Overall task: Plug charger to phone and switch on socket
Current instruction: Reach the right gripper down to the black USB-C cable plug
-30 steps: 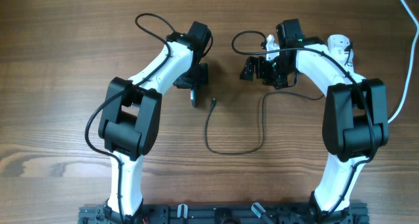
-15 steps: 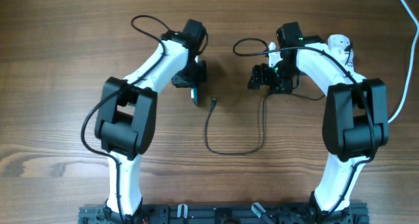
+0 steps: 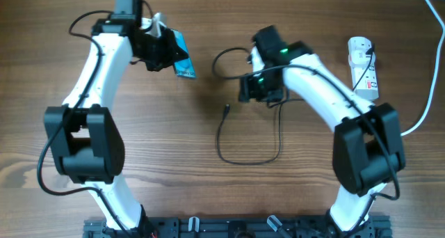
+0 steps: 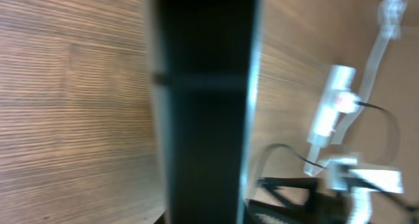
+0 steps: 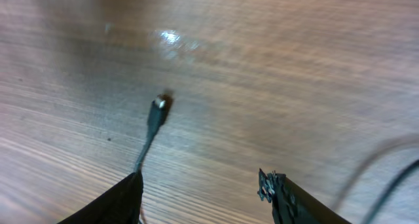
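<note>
My left gripper (image 3: pixel 165 51) is shut on the phone (image 3: pixel 183 61), held just left of the middle, toward the top, with its cyan screen tilted into the overhead view. In the left wrist view the phone (image 4: pixel 203 106) is a dark blurred bar filling the middle. The charger is a thin black cable looping on the table (image 3: pixel 243 160), with its connector tip (image 3: pixel 228 110) lying free. My right gripper (image 3: pixel 254 89) is open, just up and right of the tip. In the right wrist view the tip (image 5: pixel 157 111) lies ahead of the open fingers (image 5: pixel 203 191). The socket (image 3: pixel 363 58) lies at the far right.
The socket's thick white cord (image 3: pixel 432 71) runs along the right table edge to the top corner. The socket also shows in the left wrist view (image 4: pixel 330 112). The right arm's own black cable loops near its wrist (image 3: pixel 226 57).
My left arm has swung the phone from the table's middle up and to the left, turning its screen into view. My right gripper has moved left and down toward the connector tip.
</note>
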Controlling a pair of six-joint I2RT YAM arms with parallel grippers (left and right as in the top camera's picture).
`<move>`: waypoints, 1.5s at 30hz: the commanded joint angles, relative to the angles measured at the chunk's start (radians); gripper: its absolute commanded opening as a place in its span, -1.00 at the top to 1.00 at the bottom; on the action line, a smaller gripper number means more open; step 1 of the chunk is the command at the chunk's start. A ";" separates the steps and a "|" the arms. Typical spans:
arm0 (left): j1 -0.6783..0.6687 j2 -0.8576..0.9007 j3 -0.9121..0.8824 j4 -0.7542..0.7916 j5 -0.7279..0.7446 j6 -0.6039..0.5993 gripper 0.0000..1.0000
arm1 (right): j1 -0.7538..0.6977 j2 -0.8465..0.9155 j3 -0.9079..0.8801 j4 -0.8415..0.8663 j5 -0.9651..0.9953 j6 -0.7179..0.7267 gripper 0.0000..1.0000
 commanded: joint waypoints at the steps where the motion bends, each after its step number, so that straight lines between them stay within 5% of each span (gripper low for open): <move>1: 0.067 -0.018 0.006 0.033 0.320 0.085 0.92 | 0.122 -0.008 0.009 0.002 0.189 0.157 -0.25; 5: 0.124 -0.018 0.006 0.056 0.375 0.088 0.92 | 0.239 -0.006 -0.004 0.061 0.296 0.193 -0.25; 17: 0.136 -0.017 0.006 -0.040 0.326 0.164 0.92 | 0.349 0.151 -0.015 0.187 0.403 0.260 0.25; 25: 0.136 -0.017 0.006 -0.051 0.326 0.166 0.92 | 0.342 0.221 -0.015 0.137 0.418 0.259 0.92; 45: 0.136 -0.017 0.006 -0.067 0.327 0.166 0.92 | 0.080 0.219 0.029 -0.069 0.438 0.127 0.92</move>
